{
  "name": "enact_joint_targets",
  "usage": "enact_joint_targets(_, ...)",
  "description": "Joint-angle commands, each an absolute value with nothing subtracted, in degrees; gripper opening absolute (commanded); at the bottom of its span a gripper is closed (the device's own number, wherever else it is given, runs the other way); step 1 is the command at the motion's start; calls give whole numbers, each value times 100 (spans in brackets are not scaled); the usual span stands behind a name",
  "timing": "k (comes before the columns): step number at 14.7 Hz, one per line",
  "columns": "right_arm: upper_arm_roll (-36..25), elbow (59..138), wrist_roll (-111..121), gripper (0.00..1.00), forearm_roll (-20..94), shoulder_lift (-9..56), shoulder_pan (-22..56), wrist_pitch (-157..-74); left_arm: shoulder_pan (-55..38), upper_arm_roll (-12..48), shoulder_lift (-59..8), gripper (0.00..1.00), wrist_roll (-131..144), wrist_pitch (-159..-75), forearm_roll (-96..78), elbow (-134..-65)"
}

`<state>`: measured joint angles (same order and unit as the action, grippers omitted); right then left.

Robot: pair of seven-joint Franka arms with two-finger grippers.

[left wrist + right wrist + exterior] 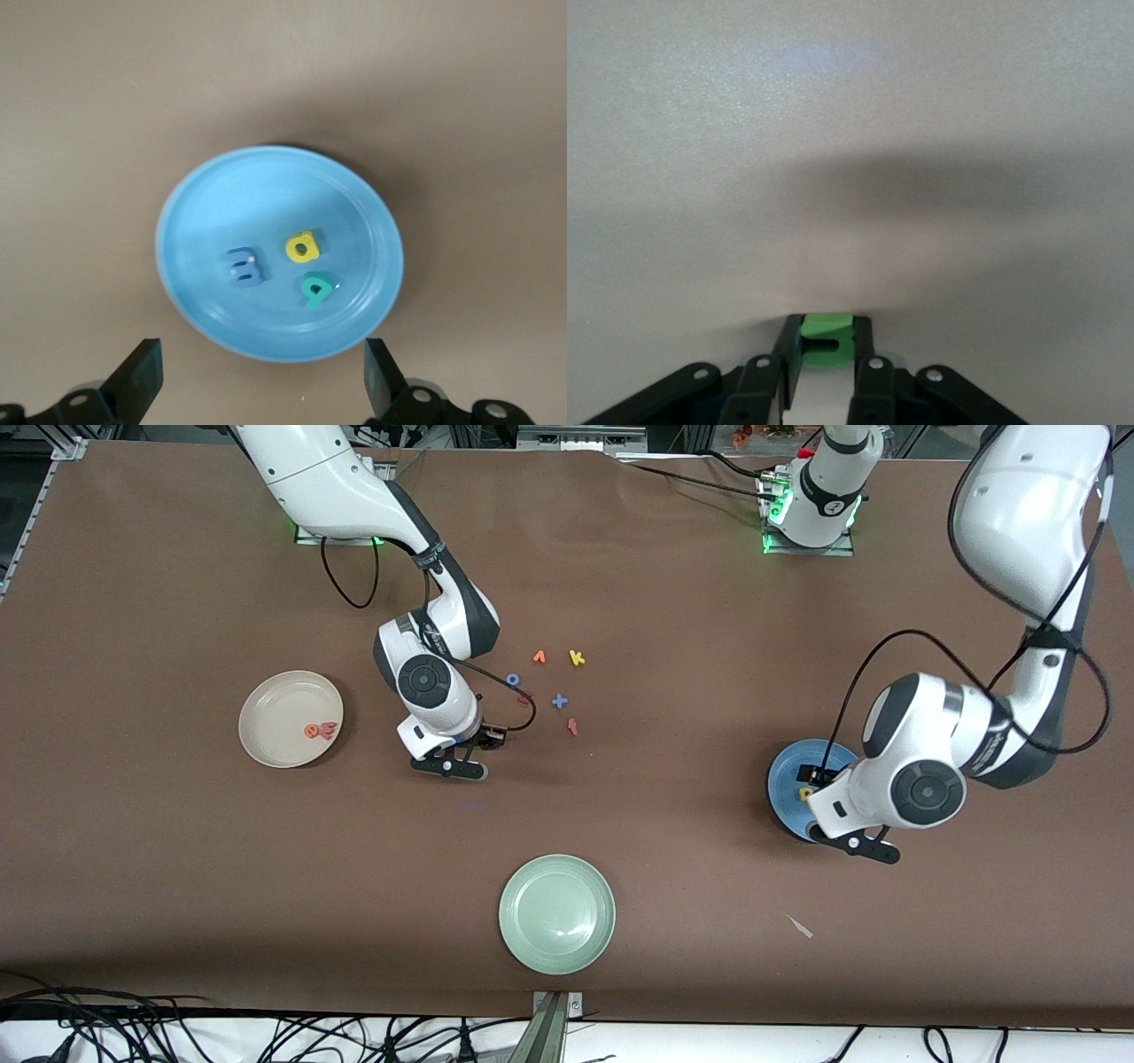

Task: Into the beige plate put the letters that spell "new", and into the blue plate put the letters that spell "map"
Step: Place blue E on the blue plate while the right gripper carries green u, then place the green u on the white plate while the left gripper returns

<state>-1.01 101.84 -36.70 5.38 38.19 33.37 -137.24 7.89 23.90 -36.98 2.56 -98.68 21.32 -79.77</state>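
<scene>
While the front view shows the "e" [311, 731] and "w" [328, 730] already in the beige plate [266, 704], the right gripper [461, 764] is low over the surface beside the leftover letters. From the left wrist, the left gripper [259, 376] hangs over the blue plate [204, 221] with jaws wide, "m" [245, 267], "a" [317, 289] and "p" [302, 247] lying inside, so "map" looks done. From the right wrist, jaws pinch the green "n" [827, 338], likely bound for beige.

Loose letters on the worktop [177, 841]: yellow "k" [577, 657]; blue "x" [559, 701]; blue "o" [512, 679]; orange "v" [539, 657], seen upside down; a dark red letter [572, 727], not readable.
Beige plate [266, 691]: orange "e" [311, 731] with a pinkish-red "w" [328, 730] touching it.
Blue plate [195, 212]: blue "m" [245, 267] lying sideways, yellow "a" [302, 247], teal-green "p" [317, 289].
Right pincer [826, 350]: green "n" [827, 340] between the fingers.
Printed text, brands, numbers: none readable.
</scene>
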Motion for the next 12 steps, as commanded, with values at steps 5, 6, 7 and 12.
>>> enact_joint_targets(5,-289,9694,-2034,5,633,3385,2901,-11947,773,2286,-2646,100,79,-9056,1463,-7262)
enact_joint_targets(6,-481,9790,-1691,5,607,3262,2900,-11805,747,2137,-2393,100,149,-9001,1041,-7260)
enact_joint_targets(7,-596,10035,-1366,5,572,3069,2900,-11812,773,1953,-2147,100,280,-9000,637,-7373)
enact_joint_targets(12,-1150,11791,42,5,283,1953,2900,-12707,-138,354,-1048,100,264,-9053,-211,-8374)
